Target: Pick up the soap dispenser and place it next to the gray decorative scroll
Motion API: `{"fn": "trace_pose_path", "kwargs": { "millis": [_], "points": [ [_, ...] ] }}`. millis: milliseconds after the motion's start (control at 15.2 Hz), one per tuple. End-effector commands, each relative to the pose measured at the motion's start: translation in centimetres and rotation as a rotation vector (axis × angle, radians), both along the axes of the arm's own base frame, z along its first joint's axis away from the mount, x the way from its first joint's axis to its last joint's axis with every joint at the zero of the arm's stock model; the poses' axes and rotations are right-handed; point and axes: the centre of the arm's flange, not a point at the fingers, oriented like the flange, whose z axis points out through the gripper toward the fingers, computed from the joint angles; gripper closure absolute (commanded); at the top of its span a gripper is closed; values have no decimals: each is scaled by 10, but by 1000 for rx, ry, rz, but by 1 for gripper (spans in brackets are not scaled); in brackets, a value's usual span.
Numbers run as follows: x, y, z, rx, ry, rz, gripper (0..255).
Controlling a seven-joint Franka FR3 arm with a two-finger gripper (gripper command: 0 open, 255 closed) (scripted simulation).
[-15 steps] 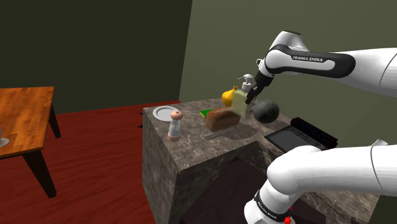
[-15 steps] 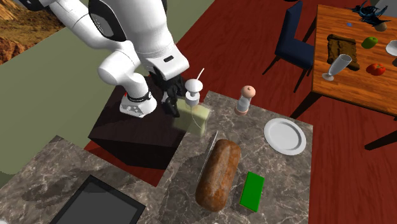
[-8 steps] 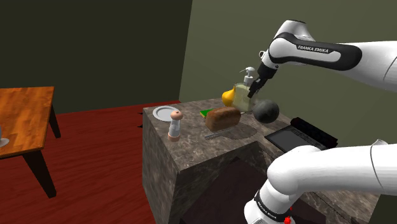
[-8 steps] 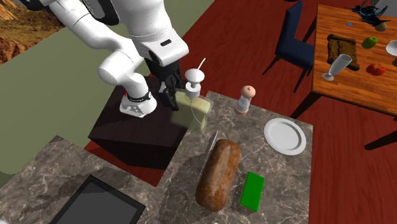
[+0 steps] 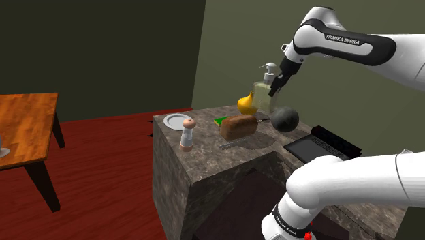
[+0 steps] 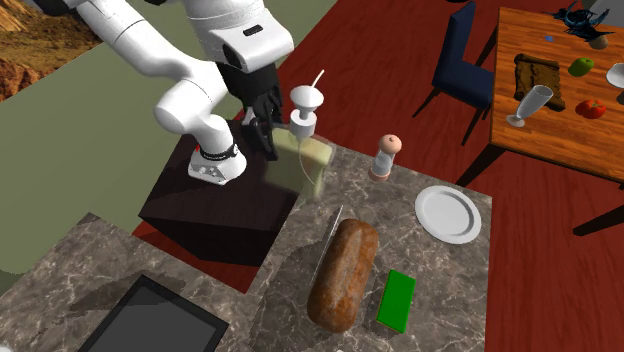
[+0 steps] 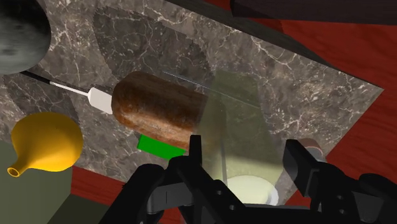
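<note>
Already done: pick-up, by the look of it; soap dispenser (image 5: 263, 94) aloft, clear of marble counter (image 5: 204, 155).
Jaws: clamped on the dispenser's pale see-through body, gripper (image 5: 277, 86) at its side.
Left to do: carry across and set down next to grey scroll (image 5: 235, 144), taken, without certainty, to be the dark-framed grey panel with the black roll.
Wrist view adds: fingers (image 7: 195, 156) pressed to both sides of the body.
Shoulder view adds: dark ball (image 5: 285, 118) and yellow gourd (image 5: 246, 103) near the loaf.
Second exterior view adds: green block (image 6: 397, 300) along the loaf's far side.
</note>
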Motion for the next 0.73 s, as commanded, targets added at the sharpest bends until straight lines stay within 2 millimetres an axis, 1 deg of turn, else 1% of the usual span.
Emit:
{"fn": "trace_pose_path", "kwargs": {
  "millis": [0,66,660],
  "points": [
    [0,0,10,0,0,0,255],
    [0,0,11,0,0,0,255],
    [-3,-119,12,0,0,0,255]
  ]
}}
